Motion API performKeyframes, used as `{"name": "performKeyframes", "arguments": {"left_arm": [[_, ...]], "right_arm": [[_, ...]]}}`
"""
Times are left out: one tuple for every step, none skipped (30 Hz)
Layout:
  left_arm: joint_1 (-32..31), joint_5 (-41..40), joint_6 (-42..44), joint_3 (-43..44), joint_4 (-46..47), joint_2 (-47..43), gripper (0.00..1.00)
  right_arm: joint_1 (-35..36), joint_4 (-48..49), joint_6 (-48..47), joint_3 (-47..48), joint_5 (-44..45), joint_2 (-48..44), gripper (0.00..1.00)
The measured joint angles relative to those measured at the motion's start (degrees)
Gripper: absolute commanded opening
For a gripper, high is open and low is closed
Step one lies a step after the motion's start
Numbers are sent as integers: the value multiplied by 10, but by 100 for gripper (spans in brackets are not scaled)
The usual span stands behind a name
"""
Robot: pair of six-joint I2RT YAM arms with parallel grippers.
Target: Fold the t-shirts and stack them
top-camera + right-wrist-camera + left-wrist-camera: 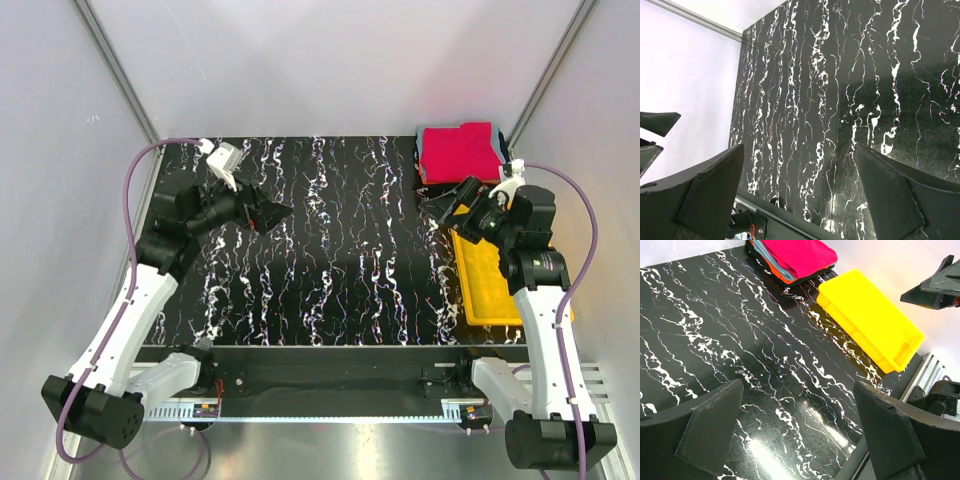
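The t-shirts (458,151) lie folded in one stack at the table's far right corner, a crimson one on top. In the left wrist view the t-shirts (795,257) show grey-blue, orange and dark layers under the crimson. My left gripper (270,214) hovers over the table's left half, far from the stack, open with nothing between its fingers (710,425). Just in front of the stack, above the tray's far end, my right gripper (447,208) is held up, open and empty, its fingers (890,190) wide apart.
A yellow plastic tray (482,283) lies along the right edge of the black marbled table (330,250), also seen as the tray (867,317) in the left wrist view. White enclosure walls stand on three sides. The arm bases sit at the near edge.
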Motion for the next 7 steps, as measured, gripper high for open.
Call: {"name": "performKeyframes", "arguments": {"left_arm": [[0, 0, 0, 0, 0, 0, 99], [0, -1, 0, 0, 0, 0, 99], [0, -2, 0, -1, 0, 0, 99], [0, -2, 0, -1, 0, 0, 99], [0, -2, 0, -2, 0, 0, 99], [0, -4, 0, -3, 0, 0, 99], [0, -5, 0, -4, 0, 0, 99]], "right_arm": [[0, 0, 0, 0, 0, -1, 100], [0, 0, 0, 0, 0, -3, 100], [0, 0, 0, 0, 0, -4, 100], [0, 0, 0, -1, 0, -6, 100], [0, 0, -1, -2, 0, -7, 100], [0, 0, -1, -2, 0, -9, 100], [0, 0, -2, -3, 0, -9, 100]]}}
